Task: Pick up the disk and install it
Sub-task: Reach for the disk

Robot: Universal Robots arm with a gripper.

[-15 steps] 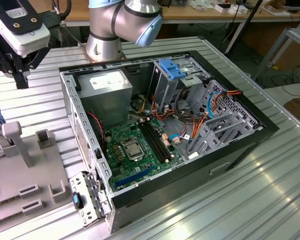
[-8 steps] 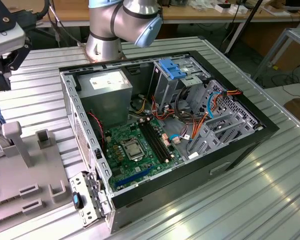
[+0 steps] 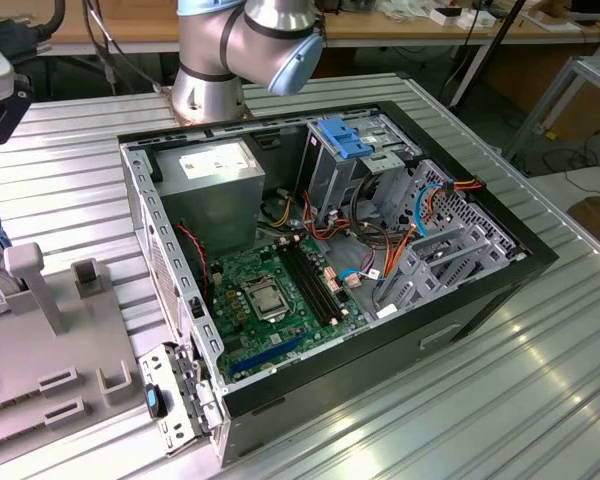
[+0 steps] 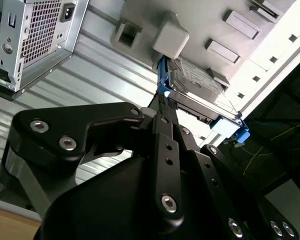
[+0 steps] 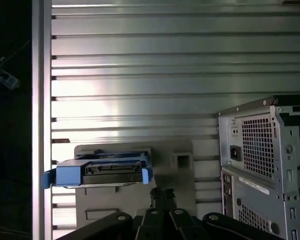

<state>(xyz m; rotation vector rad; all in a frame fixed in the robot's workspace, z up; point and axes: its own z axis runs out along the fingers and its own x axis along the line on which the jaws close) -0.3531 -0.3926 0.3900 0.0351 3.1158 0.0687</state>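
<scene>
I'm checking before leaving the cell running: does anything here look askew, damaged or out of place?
Nothing stands out. The disk rests in its blue frame on the grey holder, outside the open computer case, and shows no damage. The claw is near the disk.

A workshop: opened computer [image 3: 310, 385] on ribbed metal bench [image 3: 480, 420].

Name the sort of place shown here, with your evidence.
Probably a robotics lab or workshop: a robot arm stands on a ribbed metal table beside an opened desktop computer case, with workbenches behind.
</scene>
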